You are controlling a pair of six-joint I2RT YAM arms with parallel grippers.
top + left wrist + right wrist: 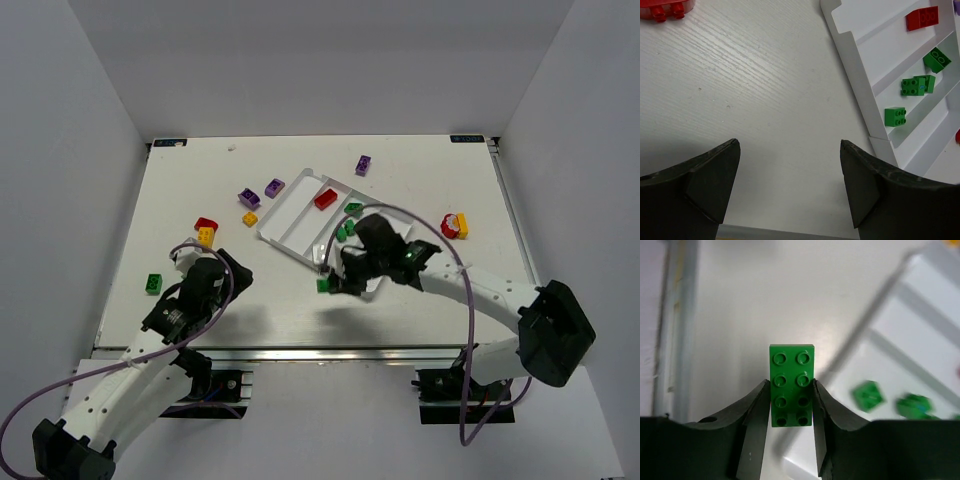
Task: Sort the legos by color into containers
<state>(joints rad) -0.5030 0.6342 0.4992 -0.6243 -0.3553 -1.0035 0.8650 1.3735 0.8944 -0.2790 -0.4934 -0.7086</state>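
One green lego lies alone near the left edge of the white table, close to the left arm. The left gripper is spread wide over bare tabletop, with nothing between its fingers. At the top left of its wrist view a loose red lego is cut off by the frame; the top view shows it touching a yellow lego. Another small yellow lego and purple legos lie further right. The white tray sits askew to the table's edges, with a sorted red lego in one compartment and green legos in the next. Its near end is hidden under the right arm. The right gripper is clamped on a green two-by-four lego just outside the tray's near corner. The lego's studs face the wrist camera, its long axis runs out along the fingers, and it is pinched across its short width. The tray behind it is blurred. Farthest right sits a red-and-yellow pair, touching.
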